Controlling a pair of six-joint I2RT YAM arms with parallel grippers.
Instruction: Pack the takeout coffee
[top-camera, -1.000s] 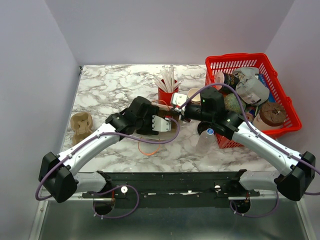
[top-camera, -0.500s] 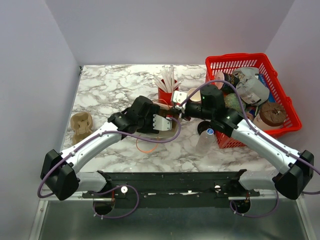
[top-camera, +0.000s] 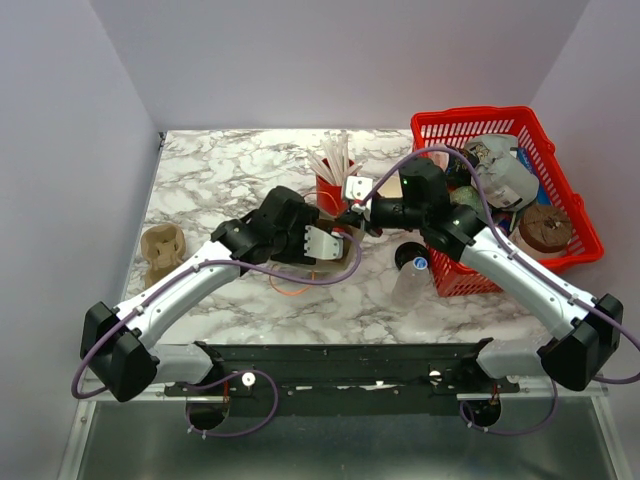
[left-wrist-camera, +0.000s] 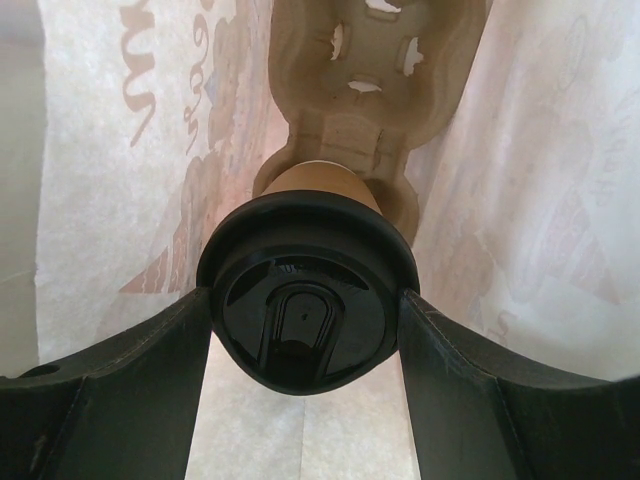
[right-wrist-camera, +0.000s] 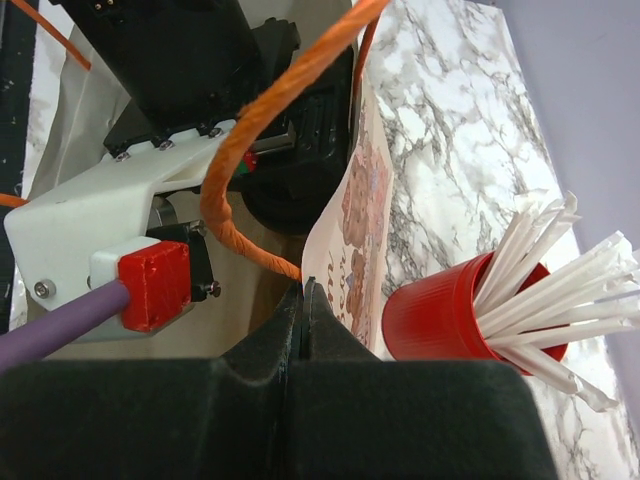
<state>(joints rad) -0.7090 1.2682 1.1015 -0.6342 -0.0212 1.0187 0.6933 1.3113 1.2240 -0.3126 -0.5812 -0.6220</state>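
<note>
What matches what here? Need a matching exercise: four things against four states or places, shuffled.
Things
1. left gripper
2. right gripper
3. red cup
4. red basket

States or places
A. holds white sticks
B. right side of the table
C. closed on the takeout coffee
D. shut, pinching the paper bag at its edge

Pairs: 1-C, 2-D, 3-A, 4-B

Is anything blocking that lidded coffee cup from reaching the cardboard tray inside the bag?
Nothing visible does. The left tool grips the coffee cup right at the cardboard tray, with the bag walls clear either side.
</note>
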